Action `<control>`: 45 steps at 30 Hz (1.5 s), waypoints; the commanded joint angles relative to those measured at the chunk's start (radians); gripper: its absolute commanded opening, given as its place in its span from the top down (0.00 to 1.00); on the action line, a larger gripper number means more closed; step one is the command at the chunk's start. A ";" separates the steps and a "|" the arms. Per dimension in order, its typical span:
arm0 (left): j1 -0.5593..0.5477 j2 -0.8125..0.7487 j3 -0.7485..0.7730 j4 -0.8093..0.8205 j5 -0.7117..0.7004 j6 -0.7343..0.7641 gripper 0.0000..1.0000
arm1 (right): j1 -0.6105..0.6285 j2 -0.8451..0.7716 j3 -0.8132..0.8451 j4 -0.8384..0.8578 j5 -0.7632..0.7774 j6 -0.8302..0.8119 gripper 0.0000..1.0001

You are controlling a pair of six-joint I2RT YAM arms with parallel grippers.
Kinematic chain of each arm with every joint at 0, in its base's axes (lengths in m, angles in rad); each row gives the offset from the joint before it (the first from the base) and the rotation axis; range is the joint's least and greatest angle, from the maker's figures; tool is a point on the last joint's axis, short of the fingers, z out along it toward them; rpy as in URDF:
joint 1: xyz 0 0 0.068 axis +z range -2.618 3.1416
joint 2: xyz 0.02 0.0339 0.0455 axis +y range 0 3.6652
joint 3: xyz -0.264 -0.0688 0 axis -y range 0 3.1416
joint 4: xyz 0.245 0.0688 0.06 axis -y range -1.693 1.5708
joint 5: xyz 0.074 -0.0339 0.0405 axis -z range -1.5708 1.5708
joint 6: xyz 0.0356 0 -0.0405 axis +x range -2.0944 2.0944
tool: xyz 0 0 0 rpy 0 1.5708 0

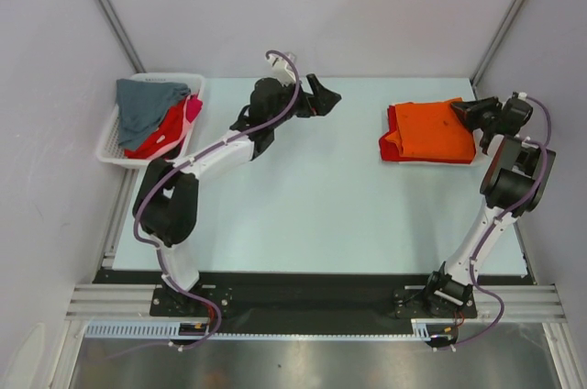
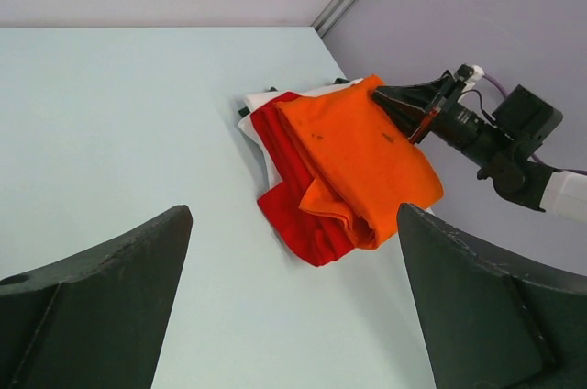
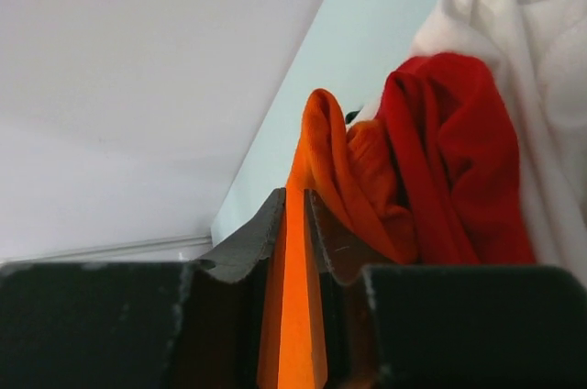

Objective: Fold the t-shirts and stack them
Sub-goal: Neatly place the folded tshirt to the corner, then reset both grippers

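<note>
The right jaws are clamped on the bright orange cloth t-shirt; the left jaws stand wide apart. The white plastic mesh basket holds a grey tee and a red tee.

I found no word, label, brand, number or sign that I could read in any of the three views, neither on the orange t-shirt nor on the white basket.
</note>
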 commanded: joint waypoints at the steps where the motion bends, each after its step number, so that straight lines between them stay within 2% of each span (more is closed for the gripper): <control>1: 0.014 -0.078 0.024 -0.059 0.020 0.042 0.00 | -0.012 -0.084 0.038 -0.023 0.037 -0.089 0.82; 6: 0.014 -0.158 -0.008 -0.142 -0.055 0.080 0.00 | 0.054 -0.188 0.028 -0.090 0.011 -0.175 0.79; 11: 0.017 -0.263 -0.071 -0.194 -0.101 0.128 0.00 | 0.186 -0.306 -0.017 -0.189 0.047 -0.301 0.76; 15: 0.019 -0.348 -0.175 -0.213 -0.145 0.099 0.00 | 0.295 -0.420 -0.063 -0.283 0.095 -0.399 0.75; 22: 0.022 -0.509 -0.379 -0.237 -0.173 0.048 0.00 | 0.563 -0.538 -0.121 -0.465 0.323 -0.580 0.75; 25: 0.020 -0.610 -0.491 -0.243 -0.169 0.043 0.00 | 0.680 -0.575 -0.193 -0.472 0.418 -0.622 0.75; 32: 0.022 -0.837 -0.671 -0.351 -0.282 0.123 0.00 | 0.896 -0.711 -0.369 -0.472 0.606 -0.640 0.74; 37: 0.022 -0.957 -0.813 -0.363 -0.308 0.148 0.00 | 1.084 -0.785 -0.486 -0.473 0.819 -0.694 0.73; 40: 0.019 -1.047 -0.918 -0.351 -0.261 0.100 0.00 | 1.143 -0.853 -0.532 -0.545 0.831 -0.703 0.73; 43: 0.013 -1.130 -0.997 -0.334 -0.228 0.106 0.00 | 1.180 -0.943 -0.598 -0.547 0.874 -0.715 0.72; 45: 0.011 -1.177 -1.028 -0.352 -0.228 0.143 0.00 | 1.192 -0.992 -0.643 -0.535 0.899 -0.703 0.66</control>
